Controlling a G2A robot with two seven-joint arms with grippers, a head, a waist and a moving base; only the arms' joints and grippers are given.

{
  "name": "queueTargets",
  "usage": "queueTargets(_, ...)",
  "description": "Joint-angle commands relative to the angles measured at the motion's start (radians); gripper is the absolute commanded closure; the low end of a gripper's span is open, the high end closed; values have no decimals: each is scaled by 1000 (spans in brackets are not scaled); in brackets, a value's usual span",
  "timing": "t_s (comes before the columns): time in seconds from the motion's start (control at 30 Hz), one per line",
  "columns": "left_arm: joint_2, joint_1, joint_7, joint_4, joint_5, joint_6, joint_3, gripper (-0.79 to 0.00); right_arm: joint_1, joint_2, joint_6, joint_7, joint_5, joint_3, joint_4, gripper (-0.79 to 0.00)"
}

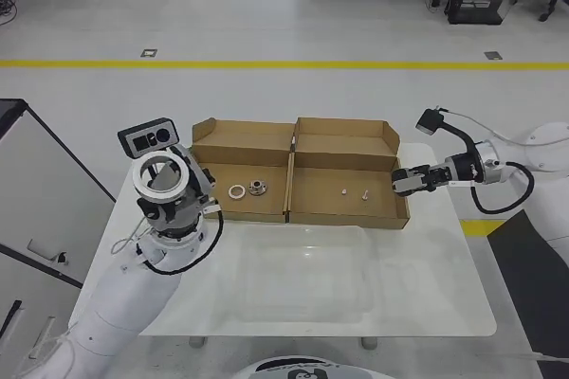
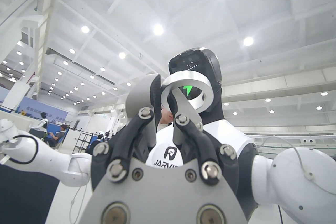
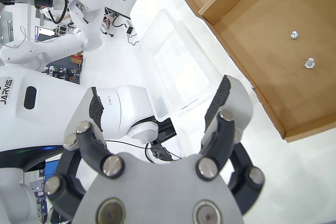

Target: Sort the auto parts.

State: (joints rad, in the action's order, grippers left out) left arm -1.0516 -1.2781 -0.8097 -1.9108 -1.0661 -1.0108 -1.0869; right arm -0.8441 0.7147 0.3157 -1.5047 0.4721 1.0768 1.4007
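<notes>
**Big ring held up on the left, right gripper free beside the boxes**

You see first the white rectangular table. On its near half lies a clear, shallow plastic tray.

Behind the tray, two open brown cardboard boxes stand side by side, touching each other: the left box and the right box.

Your left gripper is just beside the outer side of the left box and points upward. It is clenched on the large silver metal ring and pinches the wall of the ring between its two fingers. In the top view the open face of this ring is turned up to the camera.

Your right gripper is released, with its jaws wide apart and nothing between them. In the top view it is at the outer wall of the right box, about halfway along that wall.

On the floor of the left box sit a flanged silver metal hub and a smaller flat silver ring, just beside each other.

On the floor of the right box lie two small silver bolts, slightly apart. One bolt is closer to the right gripper, and the other bolt is more toward the middle of the box.
</notes>
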Motion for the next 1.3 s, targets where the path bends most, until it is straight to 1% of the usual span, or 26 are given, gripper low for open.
queueTargets(0.0, -1, -7, -7, 5, 26, 7, -6, 0, 0, 0, 0, 0, 0, 0, 0, -785)
queueTargets(0.2, 7, -20, -59, 37, 158, 59, -41, 0, 0, 0, 0, 0, 0, 0, 0, -785)
queueTargets(0.33, 15, -27, -75, 43, 228, 75, -54, 0, 0, 0, 0, 0, 0, 0, 0, -785)
queueTargets(0.47, 16, -37, -52, 28, 191, 53, -46, 0, 0, 0, 0, 0, 0, 0, 0, -785)
queueTargets(0.67, 7, -44, -17, -1, 33, 18, -24, 0, 0, 0, 0, 0, 0, 0, 0, -785)
queueTargets(0.8, -1, -43, -17, -7, -26, 17, -27, 0, 0, 0, 0, 0, 0, 0, 0, -785)
queueTargets(1.13, -15, -41, -51, 11, 24, 51, -53, 0, 0, 0, 0, 0, 0, 0, 0, -785)
queueTargets(1.27, -12, -34, -84, 27, 149, 84, -71, 0, 0, 0, 0, 0, 0, 0, 0, -785)
